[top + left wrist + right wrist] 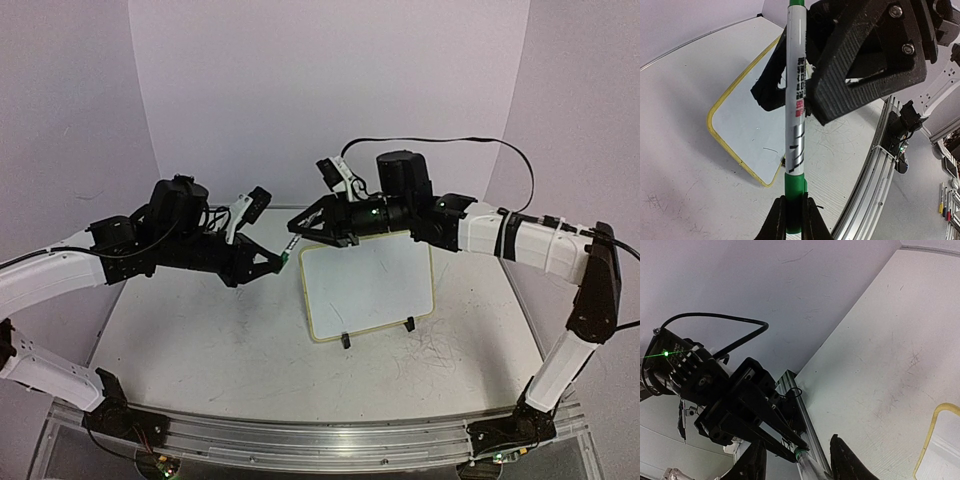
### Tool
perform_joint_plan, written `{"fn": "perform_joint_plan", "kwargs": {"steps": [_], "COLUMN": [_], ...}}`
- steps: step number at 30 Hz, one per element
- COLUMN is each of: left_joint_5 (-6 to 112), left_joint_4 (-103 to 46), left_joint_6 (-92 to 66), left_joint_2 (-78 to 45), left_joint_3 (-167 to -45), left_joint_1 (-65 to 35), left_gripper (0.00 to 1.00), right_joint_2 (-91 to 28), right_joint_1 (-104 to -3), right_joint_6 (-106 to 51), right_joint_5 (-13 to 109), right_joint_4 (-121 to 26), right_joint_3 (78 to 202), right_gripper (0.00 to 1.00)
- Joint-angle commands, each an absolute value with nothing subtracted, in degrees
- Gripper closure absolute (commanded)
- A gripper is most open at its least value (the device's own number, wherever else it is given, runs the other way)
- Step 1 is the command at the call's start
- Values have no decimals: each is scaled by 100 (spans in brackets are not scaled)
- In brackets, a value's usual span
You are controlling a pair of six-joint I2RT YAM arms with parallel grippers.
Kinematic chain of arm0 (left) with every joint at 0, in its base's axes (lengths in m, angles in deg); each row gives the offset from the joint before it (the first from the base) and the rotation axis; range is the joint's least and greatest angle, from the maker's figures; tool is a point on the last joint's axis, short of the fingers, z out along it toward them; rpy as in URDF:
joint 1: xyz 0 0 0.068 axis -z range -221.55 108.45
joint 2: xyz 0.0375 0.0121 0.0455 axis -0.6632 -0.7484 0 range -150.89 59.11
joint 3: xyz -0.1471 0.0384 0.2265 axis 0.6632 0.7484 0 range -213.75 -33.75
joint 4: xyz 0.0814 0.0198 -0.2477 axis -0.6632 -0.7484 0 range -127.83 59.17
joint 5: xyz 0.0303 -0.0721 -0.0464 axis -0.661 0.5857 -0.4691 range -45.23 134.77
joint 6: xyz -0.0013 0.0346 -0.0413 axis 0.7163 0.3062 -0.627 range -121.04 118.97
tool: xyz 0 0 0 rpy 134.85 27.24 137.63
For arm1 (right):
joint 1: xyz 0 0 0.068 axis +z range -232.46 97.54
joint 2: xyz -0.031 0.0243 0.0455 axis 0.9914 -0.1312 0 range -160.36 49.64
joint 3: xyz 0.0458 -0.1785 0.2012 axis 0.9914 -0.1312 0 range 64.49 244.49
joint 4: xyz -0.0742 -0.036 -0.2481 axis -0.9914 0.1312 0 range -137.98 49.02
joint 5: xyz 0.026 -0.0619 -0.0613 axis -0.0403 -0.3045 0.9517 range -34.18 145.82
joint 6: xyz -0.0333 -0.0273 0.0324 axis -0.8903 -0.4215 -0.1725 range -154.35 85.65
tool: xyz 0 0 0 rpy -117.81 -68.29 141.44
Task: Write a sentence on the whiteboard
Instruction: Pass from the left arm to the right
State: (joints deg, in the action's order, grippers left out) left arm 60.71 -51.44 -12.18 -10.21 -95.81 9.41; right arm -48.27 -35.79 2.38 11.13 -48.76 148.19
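- Whiteboard (370,285) stands on the table (200,340), right of centre, propped on two black clip feet (345,340).
- Its long axis runs left to right. The white face leans back and faces the arm bases. In the top view the lower edge sits slightly higher on the right.
- The pale-yellow frame (735,150) shows clearly in the left wrist view, with one short faint stroke near the board's lower corner. No lettering can be read in any view.
- Left gripper (794,207) is clamped on the green near end of a marker (796,125), with a finger pressed against each side.
- The marker has a white barrel with dark print. Its long axis lies at a steep angle to the left fingers and slants up and right from their tips. Its far green end is at the top edge of the left wrist view.
- The marker is held in the air just left of the board's upper left corner, not touching it.
- Right gripper (800,460) straddles the marker barrel, one finger on each side. Its jaws are apart, and the right wrist view shows a gap on both sides of the marker end.
- The two grippers point towards each other.
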Motion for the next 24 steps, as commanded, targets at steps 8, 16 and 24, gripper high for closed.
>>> {"fn": "perform_joint_plan", "kwargs": {"steps": [8,16,24], "left_joint_5": [6302,6738,7807], "left_joint_4": [-4792,-4400,-3141], "left_joint_6": [-1095,-1345,-2061], "left_joint_2": [-930,-964,-1208], "left_joint_3": [-9545,-9388,-9067], "left_joint_1": [987,987,984], "left_gripper": [100,59,45], "right_joint_2": [-4596,-3946,-3297], "right_joint_1": [-3627,-3720,-3722], "right_joint_6": [351,61,-95], "right_joint_5": [893,1214,1418], "right_joint_4": [-5854,-6158,-6635], "right_joint_3": [14389,13640,12965], "right_gripper": [93,100,100]}}
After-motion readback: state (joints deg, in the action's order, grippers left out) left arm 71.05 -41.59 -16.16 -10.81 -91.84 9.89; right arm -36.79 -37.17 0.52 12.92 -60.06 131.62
